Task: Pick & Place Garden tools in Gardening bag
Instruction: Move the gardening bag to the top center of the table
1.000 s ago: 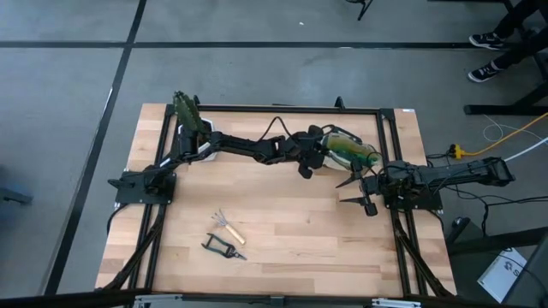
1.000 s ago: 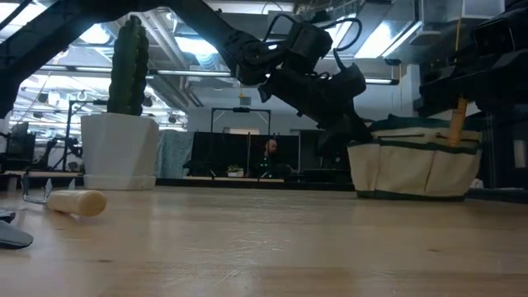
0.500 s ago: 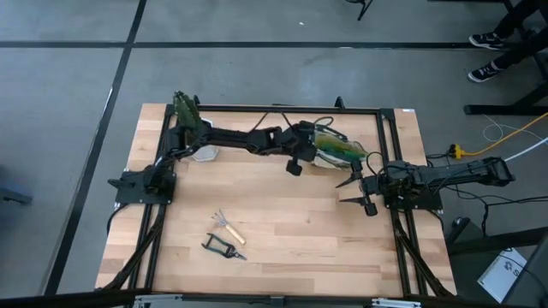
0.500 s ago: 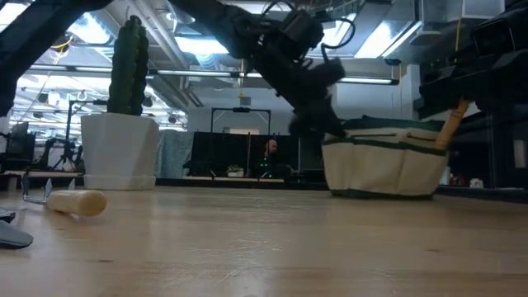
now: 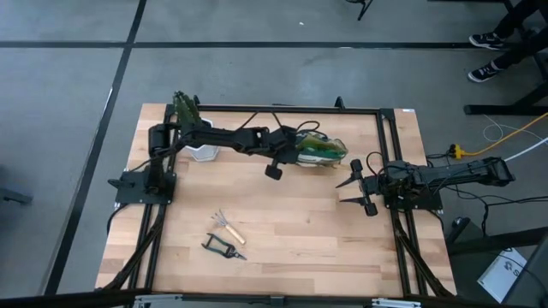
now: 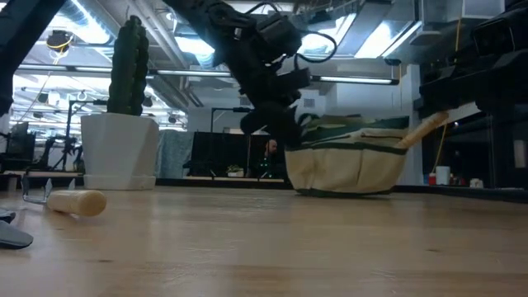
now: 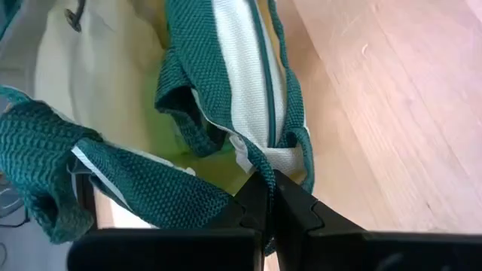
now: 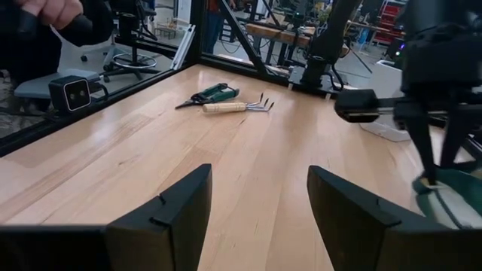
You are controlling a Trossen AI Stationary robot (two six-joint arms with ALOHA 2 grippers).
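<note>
Gardening bag (image 5: 318,152) at the far middle of the table, its green trim being pinched by the left gripper (image 7: 269,197), whose fingers are clamping together on the fabric edge. A wooden handle (image 6: 422,130) is sticking out of the bag's right side at a slant. Right gripper (image 5: 357,192) is hovering with fingers spread apart, near the bag on the table's right. Claw rake (image 5: 227,226) and pruning shears (image 5: 223,248) are lying side by side on the near left of the table (image 5: 291,239), well apart from the bag. Potted cactus (image 6: 124,107) is standing at the far left corner
</note>
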